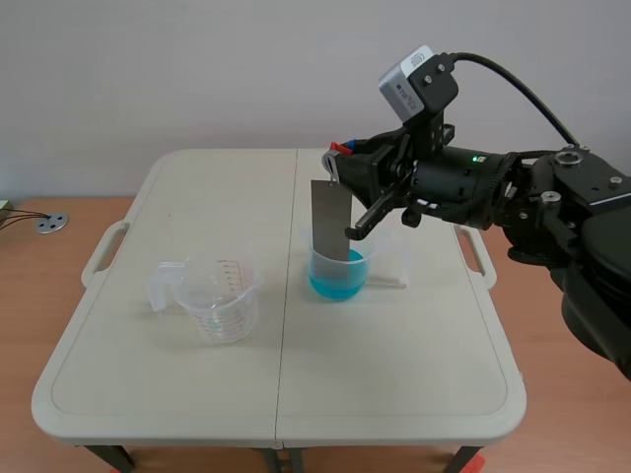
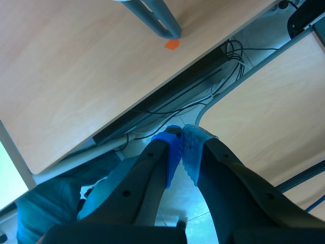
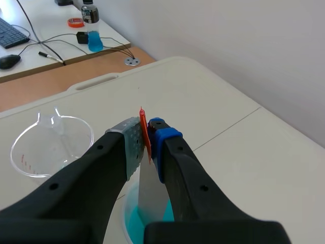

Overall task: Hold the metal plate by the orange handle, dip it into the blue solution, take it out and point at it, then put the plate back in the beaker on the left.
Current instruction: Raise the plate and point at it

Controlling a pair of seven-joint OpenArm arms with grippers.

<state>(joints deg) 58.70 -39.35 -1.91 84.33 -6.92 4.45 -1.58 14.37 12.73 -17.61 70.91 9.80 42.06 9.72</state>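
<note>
Orange handle (image 3: 143,127) betw. right pincer (image 3: 148,141) pads (image 3: 133,148), metal plate (image 1: 328,219) below.

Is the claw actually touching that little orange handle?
Touching. In the right wrist view the right claw squeezes the orange handle from both sides.

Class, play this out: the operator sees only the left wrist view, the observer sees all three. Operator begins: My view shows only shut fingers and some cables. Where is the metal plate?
Observer: The right gripper holds the metal plate by its orange handle.
Operator: Is it in the liquid?
Observer: Yes, its lower end dips into the blue solution.
Operator: And the other beaker?
Observer: The left beaker stands apart on the table, apparently empty.
</note>
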